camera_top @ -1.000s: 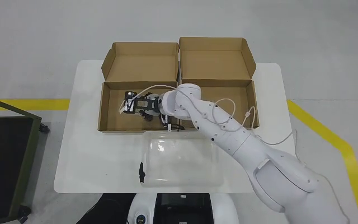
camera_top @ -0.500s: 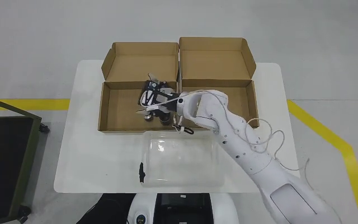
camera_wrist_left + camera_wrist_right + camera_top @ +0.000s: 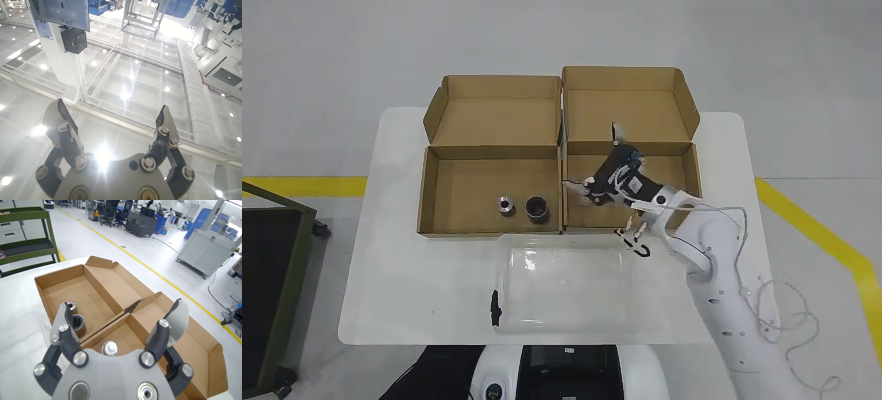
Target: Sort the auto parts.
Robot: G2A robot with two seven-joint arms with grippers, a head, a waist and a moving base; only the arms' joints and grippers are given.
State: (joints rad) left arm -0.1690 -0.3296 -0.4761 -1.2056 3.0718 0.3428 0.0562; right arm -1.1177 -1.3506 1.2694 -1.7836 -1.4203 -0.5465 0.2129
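Note:
Two brown cardboard boxes stand side by side with their lids open. The left box [image 3: 457,190] [image 3: 88,298] holds a small silver cylinder [image 3: 504,205] [image 3: 71,306] and a dark ring-shaped part [image 3: 536,208] [image 3: 77,324] next to it. My right gripper [image 3: 592,158] [image 3: 122,313] hangs open and empty over the near left part of the right box [image 3: 677,175] [image 3: 191,351]. A small white-topped part [image 3: 110,348] stands in that box just below the gripper. My left gripper [image 3: 113,117] is open, empty and pointed up at the ceiling.
A clear plastic tray [image 3: 562,290] sits on the white table in front of the boxes. A small black part [image 3: 495,308] lies at its left front corner. A green shelf cart [image 3: 28,243] stands off the table's left side.
My right gripper has swung from over the left box across to the right box. The cylinder and the ring, covered by it before, now lie in plain sight.

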